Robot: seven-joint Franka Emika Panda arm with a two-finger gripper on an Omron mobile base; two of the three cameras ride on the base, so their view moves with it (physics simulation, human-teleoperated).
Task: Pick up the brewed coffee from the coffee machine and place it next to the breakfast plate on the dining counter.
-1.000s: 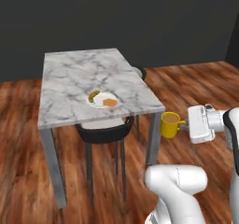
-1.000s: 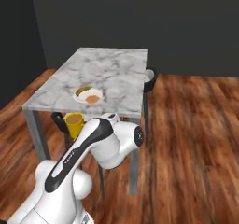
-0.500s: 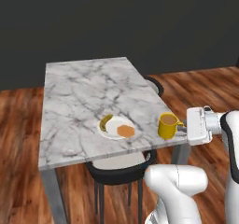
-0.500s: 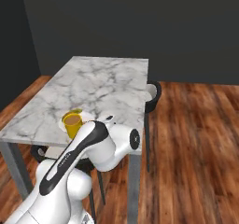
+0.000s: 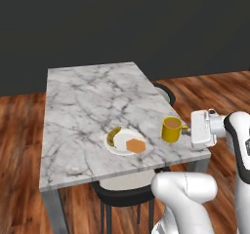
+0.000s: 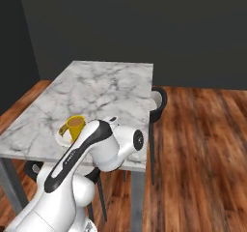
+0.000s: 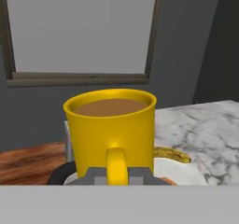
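Observation:
My gripper (image 5: 187,128) is shut on the handle of the small yellow mug of brewed coffee (image 5: 171,129), holding it upright over the right edge of the marble dining counter (image 5: 88,106). To the mug's left, the white breakfast plate (image 5: 120,146) carries a hexagonal toast and a banana piece. In the hand view the mug (image 7: 112,127) is close up, with grey fingertips (image 7: 95,174) either side of its handle and the plate (image 7: 184,171) just behind. From the right base view the mug (image 6: 75,127) stands in front of the plate (image 6: 60,138). Whether the mug touches the counter I cannot tell. The coffee machine is out of view.
A dark chair (image 5: 122,191) is tucked under the counter's near edge and another (image 5: 166,93) stands at its right side, also seen from the right (image 6: 157,102). Wooden floor (image 6: 202,144) surrounds the counter. A dark wall with a window (image 7: 79,29) lies behind.
The base has driven up to the dining counter, so the whole scene has shifted and grown. The mug stays in my gripper and now hangs over the counter's edge beside the plate.

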